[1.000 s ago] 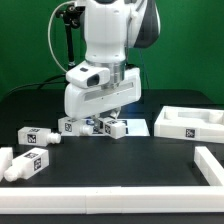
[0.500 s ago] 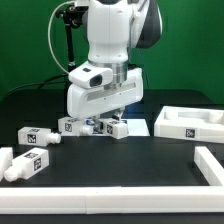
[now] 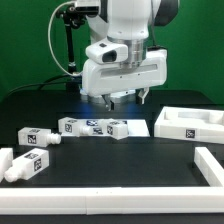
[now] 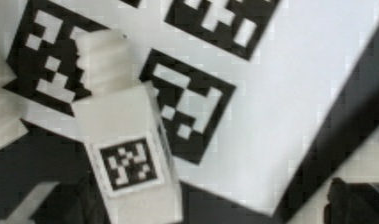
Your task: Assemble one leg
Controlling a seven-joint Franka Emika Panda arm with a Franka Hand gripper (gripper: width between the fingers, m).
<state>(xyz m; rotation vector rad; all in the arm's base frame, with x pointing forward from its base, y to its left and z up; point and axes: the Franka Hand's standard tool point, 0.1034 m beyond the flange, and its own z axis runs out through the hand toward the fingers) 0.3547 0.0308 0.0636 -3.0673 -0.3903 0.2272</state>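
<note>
Two white legs with marker tags lie end to end at the marker board (image 3: 138,128): one leg (image 3: 73,126) at its edge toward the exterior view's left, the other leg (image 3: 114,128) on it. Two more legs (image 3: 37,138) (image 3: 20,164) lie further to the exterior view's left. My gripper (image 3: 127,99) hangs open and empty well above the pair at the board. In the wrist view a leg (image 4: 118,125) lies across the marker board (image 4: 275,120), below my gripper (image 4: 189,212); the dark fingertips (image 4: 355,200) sit wide apart.
The large flat white panel (image 3: 190,123) with a raised rim lies at the exterior view's right. A white L-shaped border (image 3: 213,166) runs along the front and right of the black table. A black stand with cables (image 3: 68,45) rises at the back.
My gripper has risen from down among the legs at the marker board and shifted toward the exterior view's right. The legs lie where they were.
</note>
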